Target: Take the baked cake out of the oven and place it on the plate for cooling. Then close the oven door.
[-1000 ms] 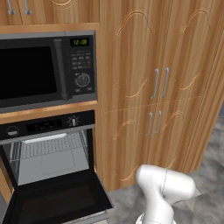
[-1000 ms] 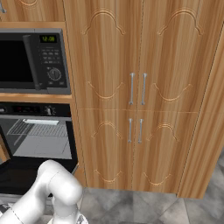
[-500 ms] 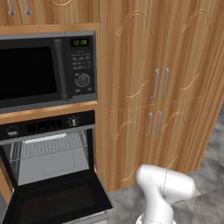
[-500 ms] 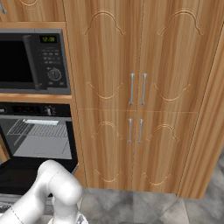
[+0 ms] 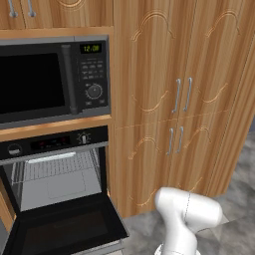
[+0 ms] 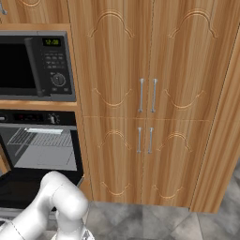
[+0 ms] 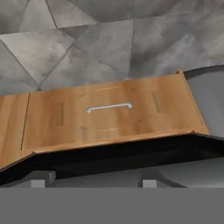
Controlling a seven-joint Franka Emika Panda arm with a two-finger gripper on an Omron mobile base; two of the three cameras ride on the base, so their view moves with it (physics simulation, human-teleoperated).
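Observation:
The oven [image 5: 55,174] is the black unit under the microwave, with its control strip of knobs above the cavity. Its oven door [image 5: 64,229] hangs fully open, folded down flat toward me. Inside, a wire rack [image 5: 55,167] spans the cavity, and the same rack [image 6: 37,137] shows from the right. The cake and the plate are out of view. In the hand view my gripper [image 7: 94,180] faces a wooden drawer front. Its fingertips [image 7: 43,177] stand far apart with nothing between them.
A black microwave [image 5: 50,79] sits above the oven. Tall wooden cabinet doors [image 5: 179,99] fill the wall to the right. My arm's white elbow [image 5: 187,214] is low on the grey tiled floor. In front of the hand is a wooden drawer front [image 7: 109,116] with a silver handle.

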